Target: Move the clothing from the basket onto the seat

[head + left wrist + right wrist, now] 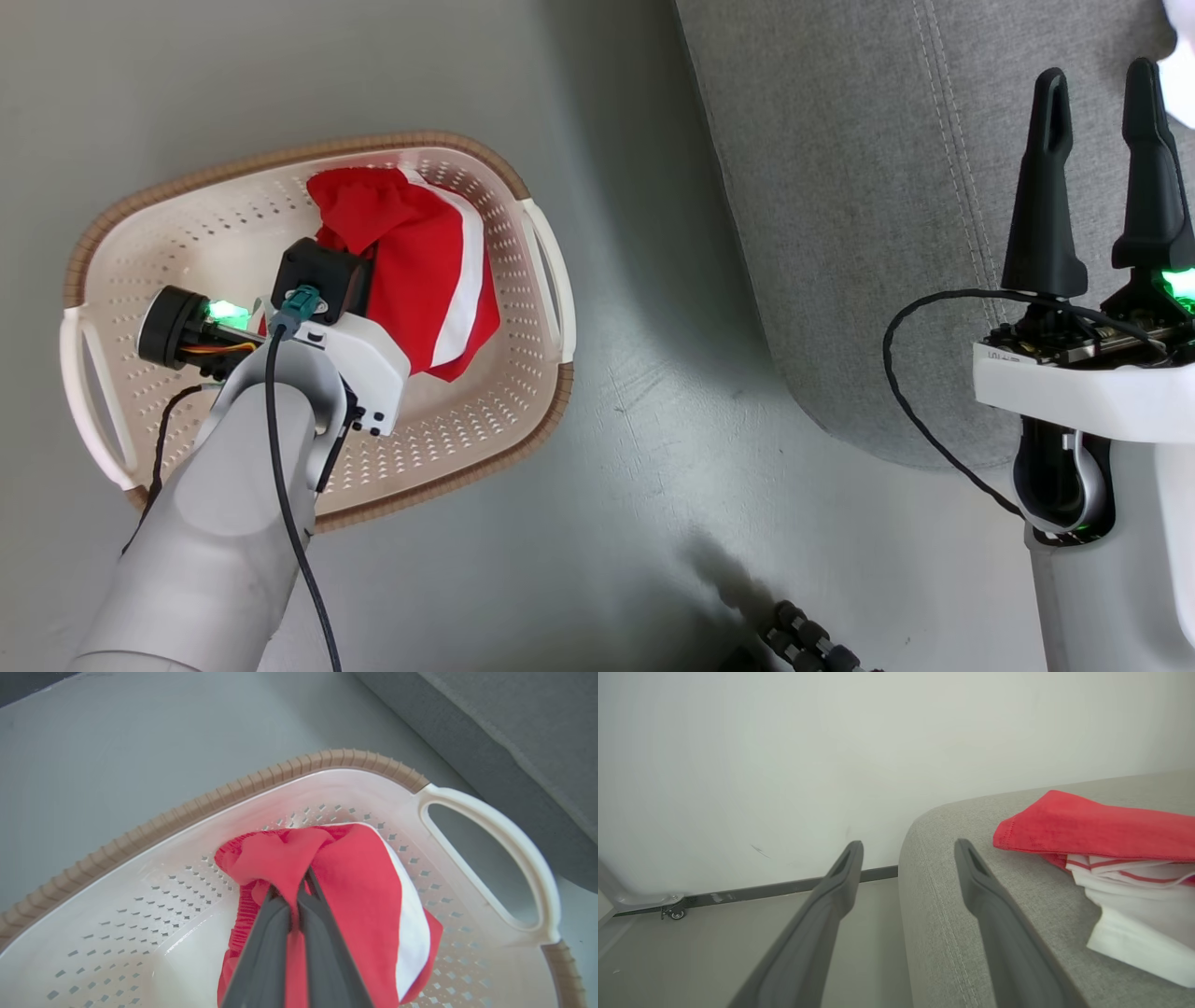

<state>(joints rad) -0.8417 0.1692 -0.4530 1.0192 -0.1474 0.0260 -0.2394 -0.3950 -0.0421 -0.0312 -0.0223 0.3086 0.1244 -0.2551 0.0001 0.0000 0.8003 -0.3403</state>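
Grey floor [635, 373] all around. At 9 o'clock in head view, cream basket [187, 201], near rim cut off behind pale forearm [233, 523]. Inside, toward the 12 o'clock wall, red garment [411, 271] bunched up, pinched by left gripper [292, 884], jaws pressed together on a red fold; grip itself hidden under wrist housing [364, 355] from above. At 3 o'clock, grey seat [859, 187], right gripper [1097, 75] spread wide at its edge. Second garment [1101, 830] lying on seat, cropped by right wrist view's 3 o'clock border.
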